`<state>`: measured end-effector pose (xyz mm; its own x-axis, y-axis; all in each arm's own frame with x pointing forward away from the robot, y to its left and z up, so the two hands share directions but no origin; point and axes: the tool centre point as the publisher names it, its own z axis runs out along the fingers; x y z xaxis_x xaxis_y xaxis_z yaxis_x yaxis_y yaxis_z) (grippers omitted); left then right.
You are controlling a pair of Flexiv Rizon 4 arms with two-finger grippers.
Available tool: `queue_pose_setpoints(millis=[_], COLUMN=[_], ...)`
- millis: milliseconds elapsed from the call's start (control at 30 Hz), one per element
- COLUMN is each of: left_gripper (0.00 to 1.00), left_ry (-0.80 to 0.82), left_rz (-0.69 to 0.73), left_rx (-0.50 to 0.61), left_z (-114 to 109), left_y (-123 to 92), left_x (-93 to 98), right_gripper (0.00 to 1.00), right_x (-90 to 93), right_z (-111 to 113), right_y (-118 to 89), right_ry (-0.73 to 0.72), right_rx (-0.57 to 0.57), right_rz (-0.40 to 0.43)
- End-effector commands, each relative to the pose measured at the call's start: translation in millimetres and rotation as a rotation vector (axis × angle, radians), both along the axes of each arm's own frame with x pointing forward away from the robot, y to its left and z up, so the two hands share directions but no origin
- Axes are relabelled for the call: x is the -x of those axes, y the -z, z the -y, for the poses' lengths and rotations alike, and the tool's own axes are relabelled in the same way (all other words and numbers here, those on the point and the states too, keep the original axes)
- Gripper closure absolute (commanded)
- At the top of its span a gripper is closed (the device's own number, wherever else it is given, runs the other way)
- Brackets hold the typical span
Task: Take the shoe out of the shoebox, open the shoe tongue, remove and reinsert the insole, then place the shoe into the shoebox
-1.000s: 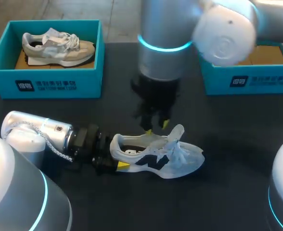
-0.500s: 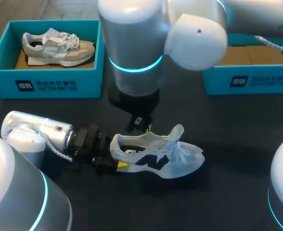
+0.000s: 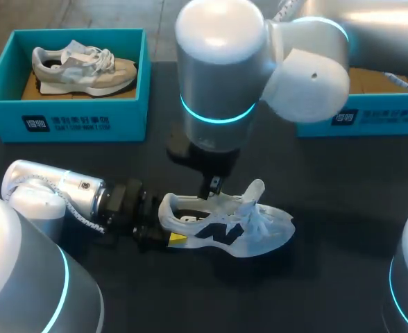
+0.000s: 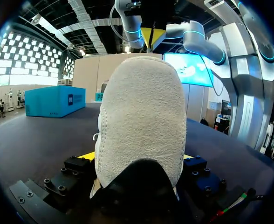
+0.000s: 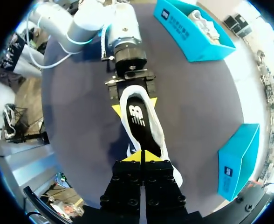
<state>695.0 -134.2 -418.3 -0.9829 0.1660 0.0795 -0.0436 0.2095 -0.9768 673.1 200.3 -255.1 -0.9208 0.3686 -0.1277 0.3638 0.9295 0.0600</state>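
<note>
A white shoe [image 3: 232,225] with a dark side logo lies on its sole on the black table, toe to the right. My left gripper [image 3: 171,225] lies low on the table and is shut on the shoe's heel, one yellow tip on each side of the heel [image 4: 141,116]. My right gripper [image 3: 211,187] hangs straight above the shoe's opening, its fingers shut. In the right wrist view its yellow tips [image 5: 141,156] meet over the tongue end of the dark insole [image 5: 139,116]. Nothing shows between them.
A teal shoebox [image 3: 79,121] at the back left holds a beige shoe [image 3: 79,68]. A second teal box [image 3: 370,118] stands at the back right, partly behind my right arm. Bare black tabletop lies in front of the shoe.
My right gripper has gone from partly open to shut, and its wrist has swung and turned above the shoe's opening. The shoe and my left gripper have kept still.
</note>
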Motion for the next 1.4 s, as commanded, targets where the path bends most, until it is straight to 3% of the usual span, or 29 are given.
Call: queue_pose_setpoints(millis=[33,300,767,1133,1400], left_gripper=[1.00,1.00,1.00,1.00,1.00], left_ry=[0.001,0.001,0.001,0.001,0.001], left_rz=[-0.001,-0.001,-0.001,-0.001,-0.001], left_rx=[-0.001,-0.001,-0.001,-0.001,-0.001], left_z=[-1,-1,-1,-1,-1], left_y=[1,1,1,1,1], left_x=[-0.4,-0.4,-0.4,-0.4,-0.4], right_gripper=[1.00,1.00,1.00,1.00,1.00], right_x=[-7.1,-13.6,-13.4,-28.1,-27.3], right_z=[-9,-18,-18,-21,-19], right_y=[22,41,41,89,107], right_ry=[-0.022,-0.058,-0.064,-0.102,-0.108], right_rx=[0.004,0.074,0.068,0.053,0.042], right_rz=[-0.017,-0.036,-0.037,-0.058,-0.038])
